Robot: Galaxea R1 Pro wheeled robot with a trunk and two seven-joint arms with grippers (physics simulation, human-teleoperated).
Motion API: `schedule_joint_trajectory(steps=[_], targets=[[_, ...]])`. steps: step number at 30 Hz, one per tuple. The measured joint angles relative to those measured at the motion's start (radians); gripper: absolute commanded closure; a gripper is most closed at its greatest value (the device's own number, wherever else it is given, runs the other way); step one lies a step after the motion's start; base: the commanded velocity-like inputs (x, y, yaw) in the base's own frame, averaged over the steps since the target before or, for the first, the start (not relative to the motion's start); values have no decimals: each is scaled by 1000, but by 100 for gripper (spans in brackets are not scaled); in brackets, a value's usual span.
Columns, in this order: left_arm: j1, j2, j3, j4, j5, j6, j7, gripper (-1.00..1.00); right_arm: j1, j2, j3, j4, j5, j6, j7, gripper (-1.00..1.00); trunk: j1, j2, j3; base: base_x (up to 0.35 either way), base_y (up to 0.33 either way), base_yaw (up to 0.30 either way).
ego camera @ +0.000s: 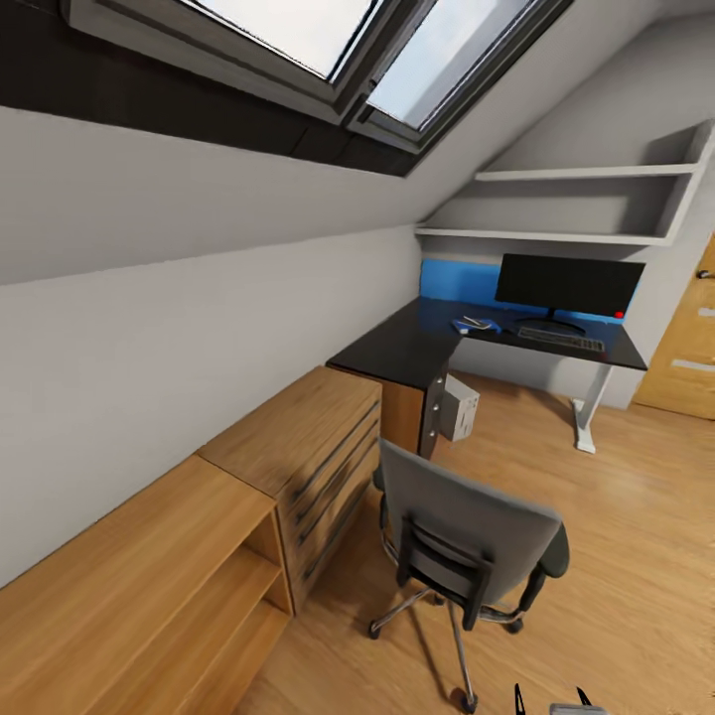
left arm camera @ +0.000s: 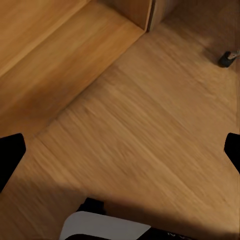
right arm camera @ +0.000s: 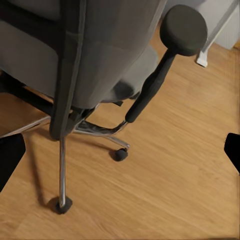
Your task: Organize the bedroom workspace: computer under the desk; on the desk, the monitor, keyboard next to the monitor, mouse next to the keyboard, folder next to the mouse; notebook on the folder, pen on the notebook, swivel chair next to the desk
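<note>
Both grippers spread wide and empty behind the swivel chair (ego camera: 467, 536); it should roll easily, pushed by its stiff backrest.

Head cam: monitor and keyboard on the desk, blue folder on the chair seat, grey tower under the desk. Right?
Not quite. In the head view the blue folder lies on the desk, left of the keyboard, not on the chair. The rest holds: monitor and keyboard on the desk, grey tower under it.
</note>
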Motion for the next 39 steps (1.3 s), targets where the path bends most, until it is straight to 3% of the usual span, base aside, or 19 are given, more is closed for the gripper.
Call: schedule_joint_trajectory(steps=[30,39], targets=[[0,0,0,0,0,0,0,-100,0,0,2,0,2,0,0,-100,0,0,0,170,260,-267],[0,0,0,0,0,1,0,-100,0,0,2,0,2,0,0,-100,0,0,0,22,44,-267]])
